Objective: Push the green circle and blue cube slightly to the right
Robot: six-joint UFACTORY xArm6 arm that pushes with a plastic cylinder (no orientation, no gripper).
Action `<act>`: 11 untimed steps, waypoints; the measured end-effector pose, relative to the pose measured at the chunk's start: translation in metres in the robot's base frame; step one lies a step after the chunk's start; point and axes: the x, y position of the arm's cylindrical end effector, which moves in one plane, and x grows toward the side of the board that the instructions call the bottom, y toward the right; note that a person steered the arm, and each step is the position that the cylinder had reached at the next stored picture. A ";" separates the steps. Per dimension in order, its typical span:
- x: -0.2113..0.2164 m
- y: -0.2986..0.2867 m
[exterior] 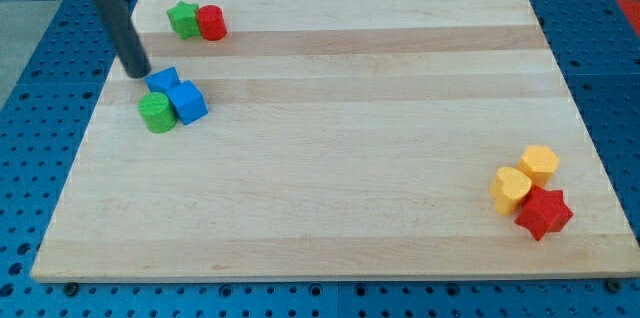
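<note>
My tip (140,71) sat near the wooden board's (350,158) top-left corner, just up-left of a second blue block (163,81), blue cube (188,103) touching green circle (156,113) below it, no fingers on this rod.

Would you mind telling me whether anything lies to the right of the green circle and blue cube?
Yes: beyond the green circle and blue cube, two yellow blocks and a red star sit near the board's right edge, a little lower. My tip sits up-left of them.

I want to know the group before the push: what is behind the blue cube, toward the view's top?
Behind the blue cube sits another blue block, touching it and partly covered, so its shape is unclear. My tip stands beside that block.
</note>
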 end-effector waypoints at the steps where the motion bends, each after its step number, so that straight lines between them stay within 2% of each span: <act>1: 0.012 -0.009; 6: 0.065 -0.011; 7: 0.096 0.006; 8: 0.090 0.010; 10: 0.069 0.089; 11: 0.031 0.089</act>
